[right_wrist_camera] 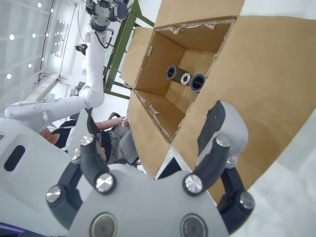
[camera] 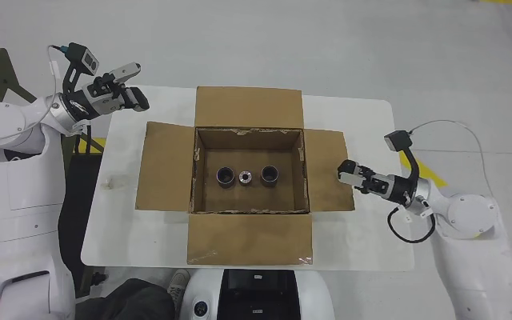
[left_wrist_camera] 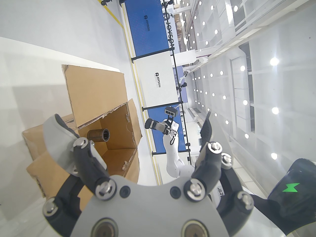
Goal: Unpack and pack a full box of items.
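- Right gripper [right_wrist_camera: 151, 109]: fingers [right_wrist_camera: 217, 122] spread wide with nothing between them. They hang over the outer edge of the box's nearest flap [right_wrist_camera: 259, 75]; whether they touch it cannot be told.
- Box [camera: 168, 164]: cardboard, upright on the white table [camera: 360, 240], all four flaps folded outward. Its open mouth lies just past the right fingertips, ahead and lower.
- Contents: three items stand in a row on the box floor, mid-box and beyond the right fingertips. Two are dark cylinders [right_wrist_camera: 172, 72] [right_wrist_camera: 197, 82], and a smaller silver cylinder [right_wrist_camera: 185, 78] stands between them, with a gap to each.
- Left gripper [camera: 138, 86]: fingers [left_wrist_camera: 59, 134] spread wide and empty, raised near the table's far corner. The box lies well apart from them, ahead of and below the fingertips. From this wrist one dark cylinder can be seen past the box's torn rim.
- Progress, as a judgement: the box is opened, but no item lies out on the table and neither gripper carries one. Unpacking therefore looks unstarted, or repacking finished; the pictures cannot say which.
- Remaining, if unpacking: each of the three items is to be lifted out, then returned. The right fingers are the nearer pair to the row.
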Controlling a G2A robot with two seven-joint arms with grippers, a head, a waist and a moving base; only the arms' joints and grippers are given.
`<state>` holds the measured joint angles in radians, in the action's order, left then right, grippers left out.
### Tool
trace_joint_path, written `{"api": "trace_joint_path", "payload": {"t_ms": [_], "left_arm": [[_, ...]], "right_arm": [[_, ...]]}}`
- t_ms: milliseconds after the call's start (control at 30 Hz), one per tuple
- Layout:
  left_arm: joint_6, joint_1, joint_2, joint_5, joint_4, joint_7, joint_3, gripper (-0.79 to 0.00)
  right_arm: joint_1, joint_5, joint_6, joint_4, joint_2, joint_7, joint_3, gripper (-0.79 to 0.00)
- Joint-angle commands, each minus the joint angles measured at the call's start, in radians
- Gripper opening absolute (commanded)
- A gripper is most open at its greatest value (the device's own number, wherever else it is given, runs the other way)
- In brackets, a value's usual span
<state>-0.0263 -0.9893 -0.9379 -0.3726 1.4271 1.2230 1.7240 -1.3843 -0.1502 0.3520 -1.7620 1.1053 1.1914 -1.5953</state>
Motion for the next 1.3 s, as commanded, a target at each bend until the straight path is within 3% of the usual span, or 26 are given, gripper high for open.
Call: {"api": "trace_joint_path", "payload": {"t_ms": [0, 633, 900, 1267], "left_arm": [[0.000, 0.000, 0.000, 0.000, 0.000, 0.000, 0.000, 0.000], [0.000, 0.000, 0.000, 0.000, 0.000, 0.000, 0.000, 0.000], [0.000, 0.000, 0.000, 0.000, 0.000, 0.000, 0.000, 0.000], [0.000, 0.000, 0.000, 0.000, 0.000, 0.000, 0.000, 0.000]], "right_arm": [[0.001, 0.001, -0.001, -0.001, 0.000, 0.000, 0.001, 0.000], [0.000, 0.004, -0.005, 0.000, 0.000, -0.007, 0.000, 0.000], [0.000, 0.015, -0.078, 0.035, -0.009, -0.063, -0.016, 0.000], [0.047, 0.006, -0.186, 0.193, -0.024, -0.074, -0.030, 0.000]]}}
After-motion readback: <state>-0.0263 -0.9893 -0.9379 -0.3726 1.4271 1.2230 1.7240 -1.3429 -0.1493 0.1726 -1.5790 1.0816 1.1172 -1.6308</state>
